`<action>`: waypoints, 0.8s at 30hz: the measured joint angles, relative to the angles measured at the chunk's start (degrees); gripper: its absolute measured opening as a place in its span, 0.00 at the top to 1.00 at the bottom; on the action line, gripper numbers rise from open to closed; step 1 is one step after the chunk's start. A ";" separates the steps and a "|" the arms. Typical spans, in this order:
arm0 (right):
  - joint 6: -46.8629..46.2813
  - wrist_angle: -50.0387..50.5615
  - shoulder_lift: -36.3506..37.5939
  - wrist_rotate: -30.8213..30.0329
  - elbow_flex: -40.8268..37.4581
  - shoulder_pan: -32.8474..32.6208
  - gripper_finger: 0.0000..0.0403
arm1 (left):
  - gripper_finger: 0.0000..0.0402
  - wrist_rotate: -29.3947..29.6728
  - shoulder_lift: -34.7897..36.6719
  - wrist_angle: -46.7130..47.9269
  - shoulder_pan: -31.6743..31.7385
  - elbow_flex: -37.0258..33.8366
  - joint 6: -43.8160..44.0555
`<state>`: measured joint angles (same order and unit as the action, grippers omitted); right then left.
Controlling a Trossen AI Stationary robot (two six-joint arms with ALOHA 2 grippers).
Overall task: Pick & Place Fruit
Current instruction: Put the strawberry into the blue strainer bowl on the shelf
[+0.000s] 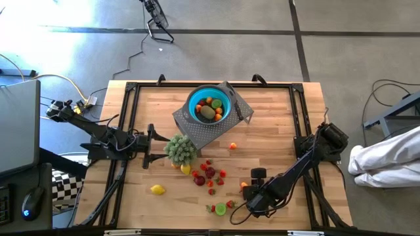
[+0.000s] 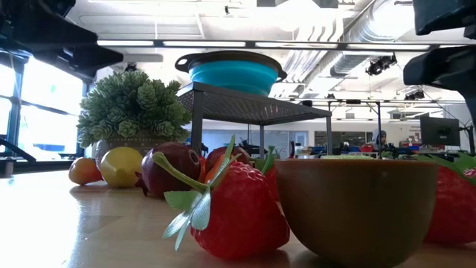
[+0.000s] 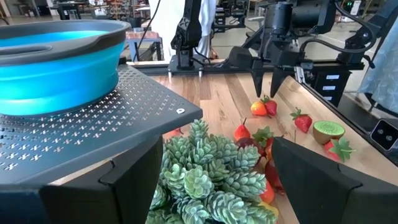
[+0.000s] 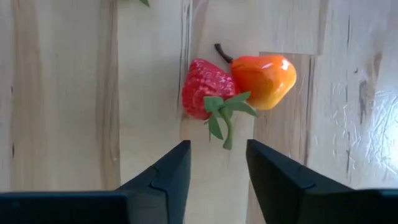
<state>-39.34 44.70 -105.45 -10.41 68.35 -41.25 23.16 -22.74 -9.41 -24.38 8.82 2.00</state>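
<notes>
Right wrist view, right gripper [image 4: 216,163] fingers apart (empty) above strawberry [image 4: 204,96] touching orange fruit [image 4: 266,79], left gripper [image 1: 148,146] spread, idle by table's [image 1: 275,124] left edge.

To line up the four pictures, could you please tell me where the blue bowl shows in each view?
High view: the blue bowl sits at the top centre of the table, on the grey stand.
Low view: upper middle, on top of the stand.
Left wrist view: upper left, on the stand.
Right wrist view: not in it.
Shared landmark: the stand under the bowl.
</notes>
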 joint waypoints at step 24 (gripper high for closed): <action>-2.70 -2.09 0.02 -1.30 0.06 0.00 0.74 | 0.27 0.00 0.00 0.59 -0.01 -0.04 0.02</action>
<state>-42.04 42.61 -105.43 -11.72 68.40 -41.25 23.16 -22.74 -8.82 -24.39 8.78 2.02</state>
